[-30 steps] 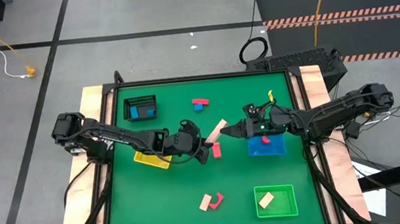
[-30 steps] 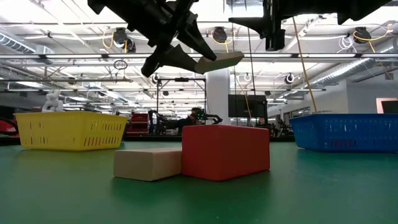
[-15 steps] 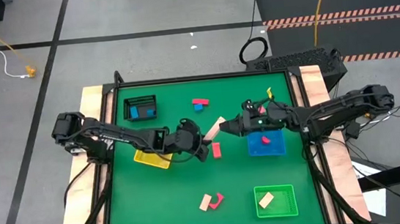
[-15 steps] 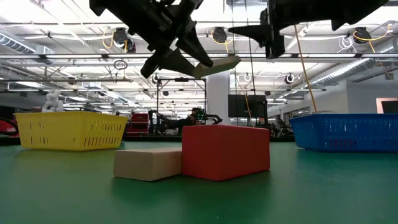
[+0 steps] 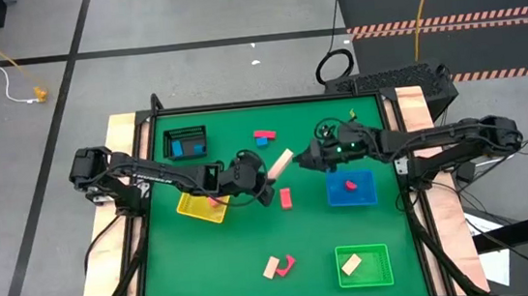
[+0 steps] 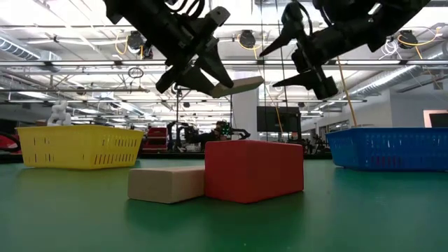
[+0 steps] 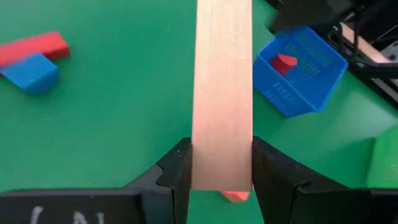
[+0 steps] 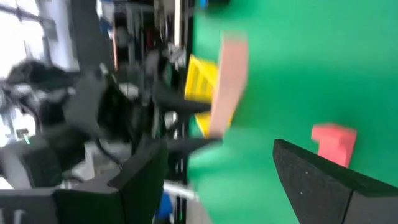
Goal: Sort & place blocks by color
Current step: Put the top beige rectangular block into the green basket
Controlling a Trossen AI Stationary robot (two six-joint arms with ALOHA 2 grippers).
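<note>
- The left gripper [image 5: 265, 179] is clamping one end of a long pale tan bar [image 5: 279, 163], holding it in the air above the middle of the green table [image 5: 236, 258]; in the left wrist view its fingers [image 7: 180, 174] are pressing both long sides.
- The right gripper [image 5: 310, 159] is sitting just beside the bar's free end with its jaws spread wide, and nothing is between them; this is looking like a hand-over.
- To do it well, the right gripper should be lining its open jaws square to the bar's flat faces and closing near the free end, well clear of the left fingers.
- The left gripper should be keeping its grip until the right one is firmly closed, or the bar may drop among the loose blocks below, such as the red block [image 5: 285, 198].
- The green tray [image 5: 385, 274] is already holding a tan block [image 5: 351, 264], so that is probably where this bar belongs.
</note>
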